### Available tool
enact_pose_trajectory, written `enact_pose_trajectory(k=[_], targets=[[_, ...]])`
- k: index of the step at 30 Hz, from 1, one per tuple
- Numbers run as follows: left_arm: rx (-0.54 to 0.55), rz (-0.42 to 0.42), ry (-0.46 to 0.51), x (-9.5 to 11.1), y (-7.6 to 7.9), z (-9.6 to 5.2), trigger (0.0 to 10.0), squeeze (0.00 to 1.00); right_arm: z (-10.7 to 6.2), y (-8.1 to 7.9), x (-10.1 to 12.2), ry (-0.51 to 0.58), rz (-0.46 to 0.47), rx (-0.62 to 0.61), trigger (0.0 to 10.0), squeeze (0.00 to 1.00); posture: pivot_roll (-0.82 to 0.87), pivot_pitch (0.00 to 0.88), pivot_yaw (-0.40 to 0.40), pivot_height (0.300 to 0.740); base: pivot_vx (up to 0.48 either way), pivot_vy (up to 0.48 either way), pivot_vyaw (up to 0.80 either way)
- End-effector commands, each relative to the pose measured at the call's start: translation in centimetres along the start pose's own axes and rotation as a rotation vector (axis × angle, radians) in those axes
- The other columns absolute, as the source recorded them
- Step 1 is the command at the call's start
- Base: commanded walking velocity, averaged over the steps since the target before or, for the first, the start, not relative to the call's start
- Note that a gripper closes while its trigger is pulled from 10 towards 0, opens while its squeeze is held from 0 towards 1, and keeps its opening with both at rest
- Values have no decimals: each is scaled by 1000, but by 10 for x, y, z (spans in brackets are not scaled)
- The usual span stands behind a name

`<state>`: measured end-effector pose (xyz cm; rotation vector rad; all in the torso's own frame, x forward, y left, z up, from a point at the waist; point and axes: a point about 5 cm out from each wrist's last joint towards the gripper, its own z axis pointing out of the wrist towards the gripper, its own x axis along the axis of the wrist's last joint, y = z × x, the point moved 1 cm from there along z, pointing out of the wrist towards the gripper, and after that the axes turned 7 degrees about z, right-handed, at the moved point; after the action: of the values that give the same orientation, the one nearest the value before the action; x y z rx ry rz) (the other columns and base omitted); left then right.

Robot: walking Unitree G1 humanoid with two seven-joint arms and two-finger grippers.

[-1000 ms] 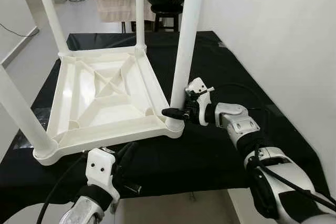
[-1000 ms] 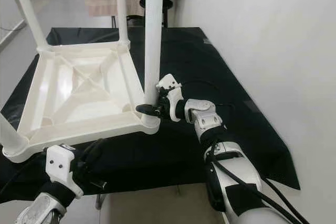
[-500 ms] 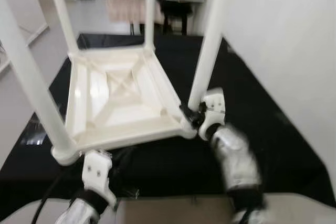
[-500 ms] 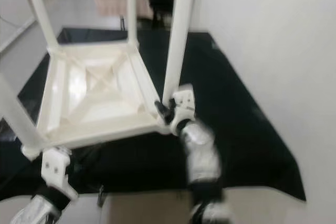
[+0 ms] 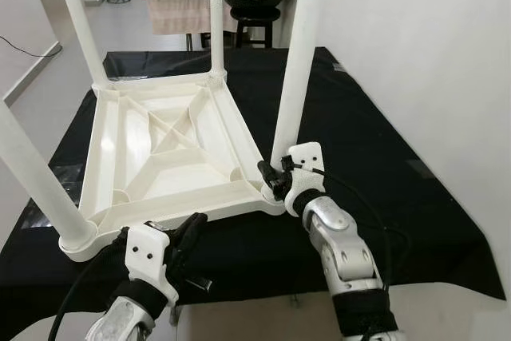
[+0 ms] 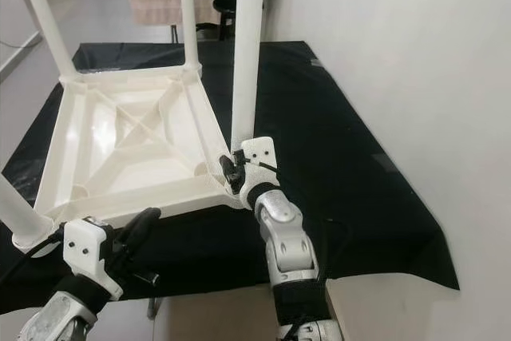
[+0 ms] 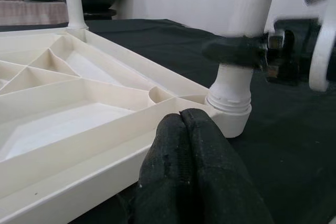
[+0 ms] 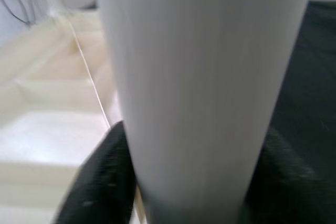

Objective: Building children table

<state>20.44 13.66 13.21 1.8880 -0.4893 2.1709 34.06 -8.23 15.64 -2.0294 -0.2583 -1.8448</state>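
The white children's table (image 5: 172, 149) lies upside down on the black cloth, its legs pointing up. My right gripper (image 5: 273, 178) is shut on the near right leg (image 5: 291, 93) just above its socket at the corner. In the right wrist view that leg (image 8: 199, 87) stands between the two black fingers (image 8: 100, 182). My left gripper (image 5: 192, 227) is low at the front, shut and holding nothing. Its tips (image 7: 184, 129) sit at the table's front rim (image 7: 105, 150), close to the same corner.
The black cloth (image 5: 375, 141) covers the work table up to the white wall (image 5: 431, 53) on the right. The near left leg (image 5: 32, 173) and two far legs (image 5: 214, 13) stand upright. A stool (image 5: 254, 17) and shelves lie behind; bare floor (image 5: 48, 93) is at left.
My head moved and briefly blurred the view. The right arm swung from the leg's right side round to its front, the gripper staying at the leg's base. The left gripper stayed put.
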Motion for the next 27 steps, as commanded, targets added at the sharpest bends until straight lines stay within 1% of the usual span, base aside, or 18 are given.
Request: enact_pose_trajectory(k=[1, 5, 6, 7, 8, 9, 10, 11, 12, 13, 15, 16, 18, 19, 21, 22, 24, 27], targets=[[-1, -4, -11, -4, -1, 0, 10000, 0, 6, -5, 8, 25, 28, 78, 10000, 1000, 110, 21, -69, 740, 0, 0, 0], [2, -3, -8, -4, 0, 2, 10000, 0, 17, -14, 19, 36, 25, 304, 10000, 1000, 121, 14, -77, 740, 0, 0, 0], [2, -3, -8, -4, 1, 2, 10000, 0, 21, -15, 28, 48, 18, 398, 10000, 1000, 123, 12, -77, 740, 0, 0, 0], [2, -3, -8, -4, 1, 2, 10000, 0, 21, -15, 28, 48, 18, 398, 10000, 1000, 123, 12, -77, 740, 0, 0, 0], [1, -4, -8, -4, 1, 2, 10000, 0, 24, -18, 38, 55, -8, 516, 10000, 1000, 124, 10, -76, 740, 0, 0, 0], [0, -5, -8, -4, 2, 2, 10000, 0, 23, -21, 42, 56, -45, 595, 10000, 0, 124, 9, -75, 740, 0, 0, 0], [0, -5, -8, -4, 2, 2, 10000, 0, 23, -21, 42, 56, -45, 595, 10000, 0, 124, 9, -75, 740, 0, 0, 0], [0, -5, -7, -4, 2, 2, 10000, 0, 21, -23, 44, 47, -73, 683, 10000, 0, 124, 8, -75, 740, 0, 0, 0], [-1, -5, -7, -4, 2, 2, 10000, 0, 20, -24, 44, 30, -87, 742, 10000, 0, 125, 7, -75, 740, 0, 0, 0], [-1, -5, -7, -4, 2, 2, 10000, 0, 20, -24, 44, 30, -87, 742, 10000, 0, 125, 7, -75, 740, 0, 0, 0], [-1, -6, -7, -4, 2, 3, 10000, 0, 18, -23, 41, -23, -99, 841, 10000, 0, 134, 7, -79, 740, 0, 0, 0], [-1, -6, -7, -4, 2, 3, 10000, 0, 18, -23, 41, -23, -99, 841, 10000, 0, 134, 7, -79, 740, 0, 0, 0], [-1, -6, -7, -5, 3, 3, 10000, 0, 22, -18, 35, -87, -119, 895, 10000, 0, 137, 7, -80, 740, 0, 0, 0], [-1, -5, -7, -5, 3, 2, 10000, 0, 23, -14, 34, -110, -120, 913, 2667, 0, 139, 9, -81, 740, 0, 0, 0], [0, -5, -7, -5, 3, 2, 10000, 0, 25, -12, 33, -123, -117, 924, 2667, 0, 139, 9, -81, 740, 0, 0, 0], [0, -5, -7, -5, 3, 2, 10000, 0, 25, -9, 34, -131, -106, 929, 0, 0, 139, 9, -82, 740, 0, 0, 0], [0, -6, -7, -4, 3, 2, 10000, 0, 25, -2, 34, -136, -89, 919, 0, 0, 140, 9, -82, 740, 0, 0, 0], [0, -6, -7, -4, 4, 2, 10000, 0, 24, 2, 34, -135, -84, 905, 0, 0, 135, 10, -78, 740, 0, 0, 0]])
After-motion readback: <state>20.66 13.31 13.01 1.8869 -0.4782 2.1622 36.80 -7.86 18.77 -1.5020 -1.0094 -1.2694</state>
